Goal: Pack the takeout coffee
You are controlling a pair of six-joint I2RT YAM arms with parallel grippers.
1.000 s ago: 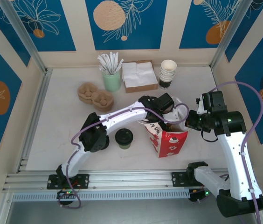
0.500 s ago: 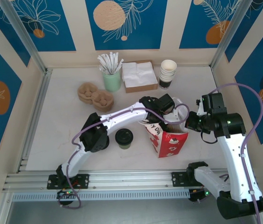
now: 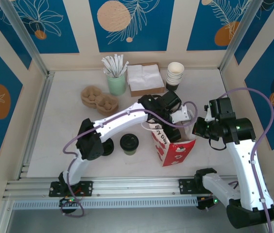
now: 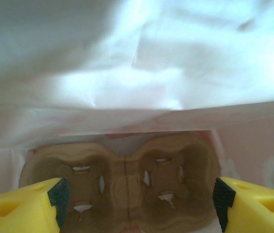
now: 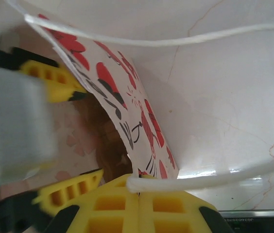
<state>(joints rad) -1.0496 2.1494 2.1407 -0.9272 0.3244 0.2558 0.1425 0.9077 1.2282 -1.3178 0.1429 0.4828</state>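
so the takeout coffee [image 3: 129, 148] is sitting upright on the table [image 3: 64, 126], just left of the paper bag [image 3: 177, 149] and not in it yet. we'd guess it's lightish but sloshy if full, with a thin paper wall that dents under a squeeze and a slick plastic lid [image 3: 128, 141] that could pop off. so we'd take it around the side just below the lid rim, gently, and keep it level. the left gripper [image 4: 139, 194] is down inside the bag with its jaws spread wide and nothing between them, right over a pulp carrier [image 4: 122, 179] lying at the bottom. the right gripper [image 5: 138, 187] is pinched closed on the bag handle [image 5: 200, 177], which looks to keep the mouth open. counting: two lidded coffees, one bag, two carriers (the one in the bag plus a second carrier [image 3: 99, 99] out on the table), one stack of white cups [image 3: 175, 75] (can't tell how many in it), one green holder of stirrers [image 3: 116, 80], one napkin pile [image 3: 144, 77].
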